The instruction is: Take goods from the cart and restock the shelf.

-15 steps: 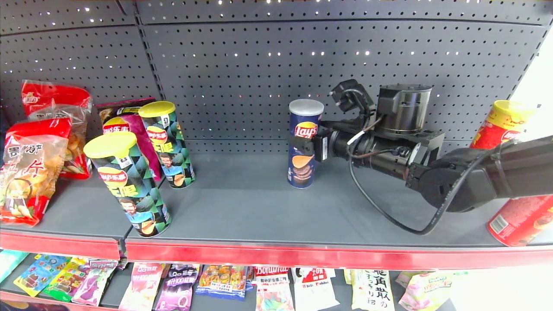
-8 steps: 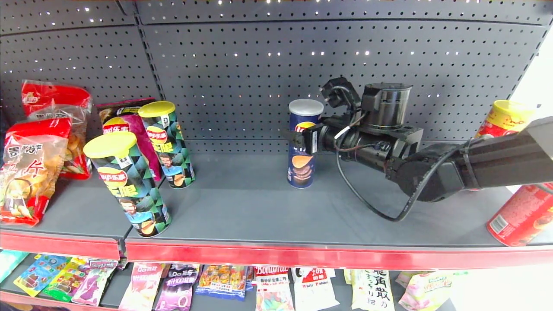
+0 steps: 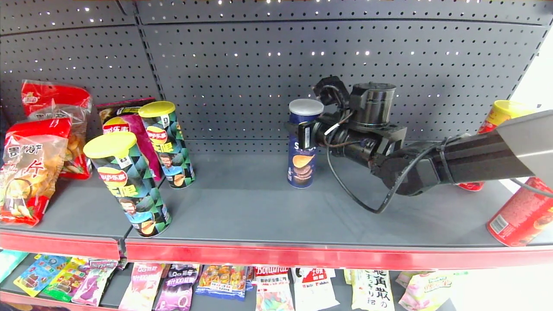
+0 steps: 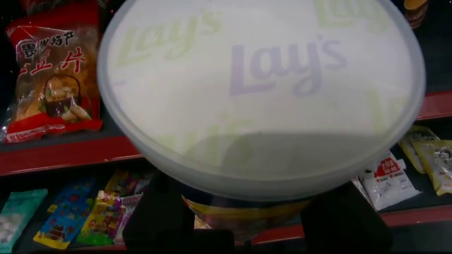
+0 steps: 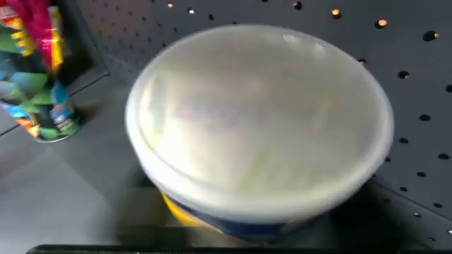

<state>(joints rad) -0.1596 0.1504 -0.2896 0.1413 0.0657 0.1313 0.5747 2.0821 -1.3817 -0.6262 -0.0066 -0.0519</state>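
Head view: right tool [image 3: 301, 131] on blue can [image 3: 301, 170], grip unclear; left wrist: left tool [image 4: 258, 226] clamps white-lidded can [image 4: 261, 99].

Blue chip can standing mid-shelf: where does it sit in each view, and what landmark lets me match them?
Head view: blue can upright mid-shelf, at the right gripper.
Right wrist view: its lid, up close, centred.
Left wrist view: not there; a second can is.
Landmark: pegboard wall behind it, also in the right wrist view.
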